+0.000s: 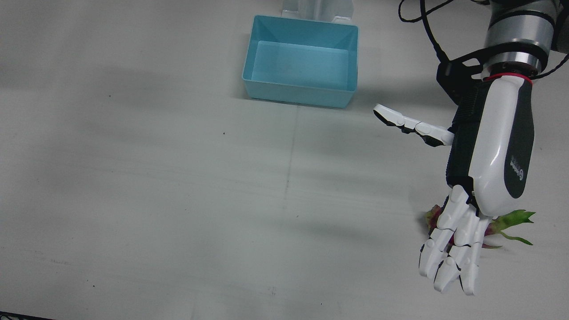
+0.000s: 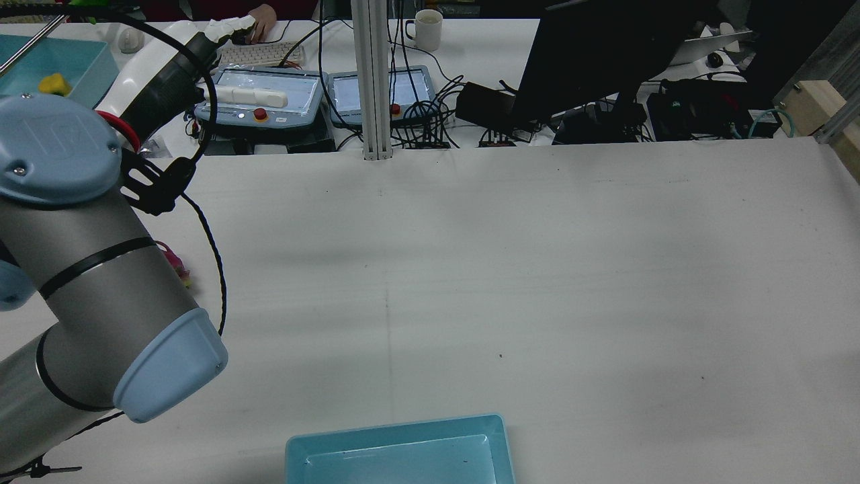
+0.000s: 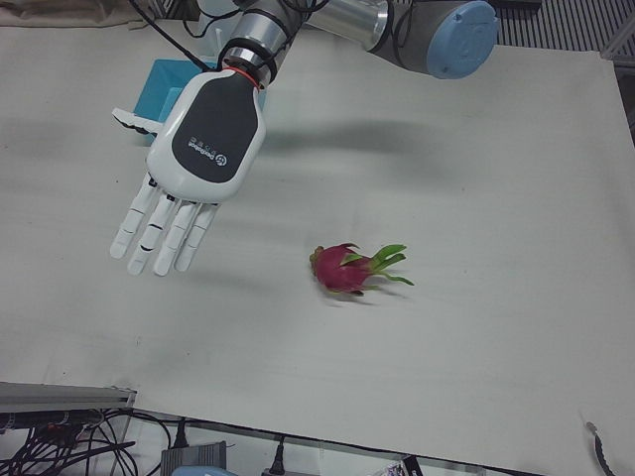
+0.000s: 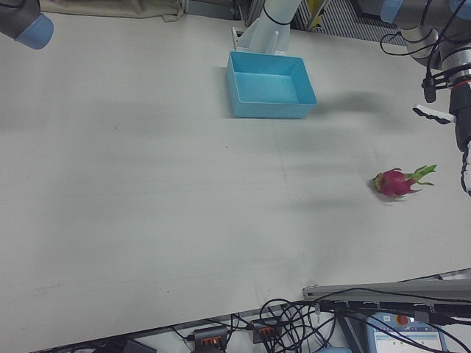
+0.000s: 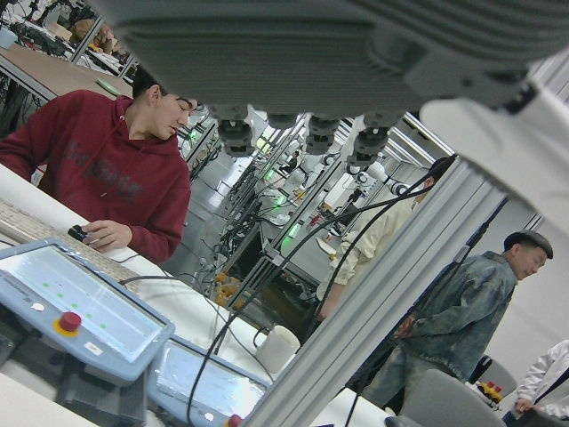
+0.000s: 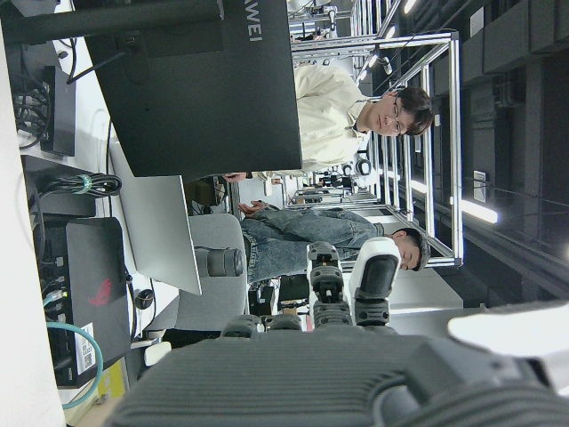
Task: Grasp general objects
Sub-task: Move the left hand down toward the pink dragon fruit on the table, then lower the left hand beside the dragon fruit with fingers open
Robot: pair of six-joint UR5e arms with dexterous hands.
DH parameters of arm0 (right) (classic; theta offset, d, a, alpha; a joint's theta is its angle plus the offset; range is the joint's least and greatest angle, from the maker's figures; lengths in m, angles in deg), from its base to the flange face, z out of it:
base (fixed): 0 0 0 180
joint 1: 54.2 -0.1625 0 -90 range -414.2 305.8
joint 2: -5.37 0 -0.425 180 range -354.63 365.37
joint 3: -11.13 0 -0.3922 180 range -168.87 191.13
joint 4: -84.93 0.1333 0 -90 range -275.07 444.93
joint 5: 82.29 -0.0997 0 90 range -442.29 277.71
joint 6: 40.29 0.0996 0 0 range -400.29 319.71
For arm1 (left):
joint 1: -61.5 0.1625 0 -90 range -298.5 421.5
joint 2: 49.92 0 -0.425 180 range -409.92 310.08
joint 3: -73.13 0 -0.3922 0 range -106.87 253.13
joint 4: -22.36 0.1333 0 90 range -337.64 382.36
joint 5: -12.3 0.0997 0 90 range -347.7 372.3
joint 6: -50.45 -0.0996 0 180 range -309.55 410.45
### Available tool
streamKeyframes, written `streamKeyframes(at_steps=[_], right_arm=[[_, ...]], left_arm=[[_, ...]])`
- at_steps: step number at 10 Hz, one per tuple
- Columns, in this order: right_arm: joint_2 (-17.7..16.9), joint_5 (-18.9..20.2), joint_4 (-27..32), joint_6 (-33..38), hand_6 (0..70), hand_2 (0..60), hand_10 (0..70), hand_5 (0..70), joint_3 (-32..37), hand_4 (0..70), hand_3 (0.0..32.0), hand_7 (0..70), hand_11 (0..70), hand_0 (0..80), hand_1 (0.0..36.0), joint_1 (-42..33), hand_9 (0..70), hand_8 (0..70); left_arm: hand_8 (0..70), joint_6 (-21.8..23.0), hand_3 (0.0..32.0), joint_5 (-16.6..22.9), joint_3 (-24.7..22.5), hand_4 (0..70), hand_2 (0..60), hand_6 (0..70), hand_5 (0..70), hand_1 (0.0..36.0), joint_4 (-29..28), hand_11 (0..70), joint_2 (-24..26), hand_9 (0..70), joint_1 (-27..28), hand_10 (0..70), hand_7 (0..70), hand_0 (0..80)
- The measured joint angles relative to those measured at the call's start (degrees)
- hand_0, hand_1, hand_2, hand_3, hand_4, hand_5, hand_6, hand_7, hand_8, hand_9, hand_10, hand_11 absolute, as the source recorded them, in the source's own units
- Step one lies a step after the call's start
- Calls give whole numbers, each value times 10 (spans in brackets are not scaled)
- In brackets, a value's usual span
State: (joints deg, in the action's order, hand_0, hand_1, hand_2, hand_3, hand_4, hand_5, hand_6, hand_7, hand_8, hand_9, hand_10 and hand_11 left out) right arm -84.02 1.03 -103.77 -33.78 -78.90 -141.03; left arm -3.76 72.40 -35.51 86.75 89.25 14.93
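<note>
One dragon fruit (image 3: pixel 345 270) lies on the desk (image 1: pixel 178 200), with the left hand (image 3: pixel 189 169) hovering above it, fingers spread and empty. I'd drop straight down, centre the palm over the pink body rather than the leaves, then close. Right hand (image 6: pixel 338 374): open and empty.

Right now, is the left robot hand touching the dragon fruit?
Apart. The left-front view shows bare table between the open left robot hand and the dragon fruit; the overlap in the front view is only the hand hovering above.
</note>
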Motion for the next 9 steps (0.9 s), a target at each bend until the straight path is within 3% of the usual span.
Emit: streamKeyframes(at_steps=[1,2,3,4,6,7,8,9], right_arm=[[0,0,0,0,0,0,0,0,0,0,0,0,0,0,0,0,0,0],[0,0,0,0,0,0,0,0,0,0,0,0,0,0,0,0,0,0],[0,0,0,0,0,0,0,0,0,0,0,0,0,0,0,0,0,0],[0,0,0,0,0,0,0,0,1,0,0,0,0,0,0,0,0,0],[-1,0,0,0,0,0,0,0,0,0,0,0,0,0,0,-1,0,0],[-1,0,0,0,0,0,0,0,-2,0,0,0,0,0,0,-2,0,0],[-2,0,0,-1,0,0,0,0,-4,0,0,0,0,0,0,-3,0,0],[-2,0,0,-1,0,0,0,0,-5,0,0,0,0,0,0,-3,0,0]], left_arm=[[0,-18,82,3,-1,0,0,0,0,112,13,0,-6,1,0,0,73,467],[0,-29,220,6,-2,0,0,0,0,135,23,0,-15,0,-1,0,34,474],[0,-35,316,7,-5,0,0,0,0,161,31,0,-23,0,-3,0,1,504],[0,-37,320,8,-8,0,0,0,0,167,38,0,-28,0,-5,0,0,533],[0,-37,264,9,-10,0,0,0,0,161,79,0,-17,0,0,0,25,545],[0,-37,234,9,-16,0,0,0,0,139,111,0,3,0,0,0,29,523],[0,-37,218,9,-24,0,0,0,0,94,143,0,23,0,2,0,17,493],[0,-37,212,9,-30,0,0,0,0,110,167,0,36,0,6,0,18,499]])
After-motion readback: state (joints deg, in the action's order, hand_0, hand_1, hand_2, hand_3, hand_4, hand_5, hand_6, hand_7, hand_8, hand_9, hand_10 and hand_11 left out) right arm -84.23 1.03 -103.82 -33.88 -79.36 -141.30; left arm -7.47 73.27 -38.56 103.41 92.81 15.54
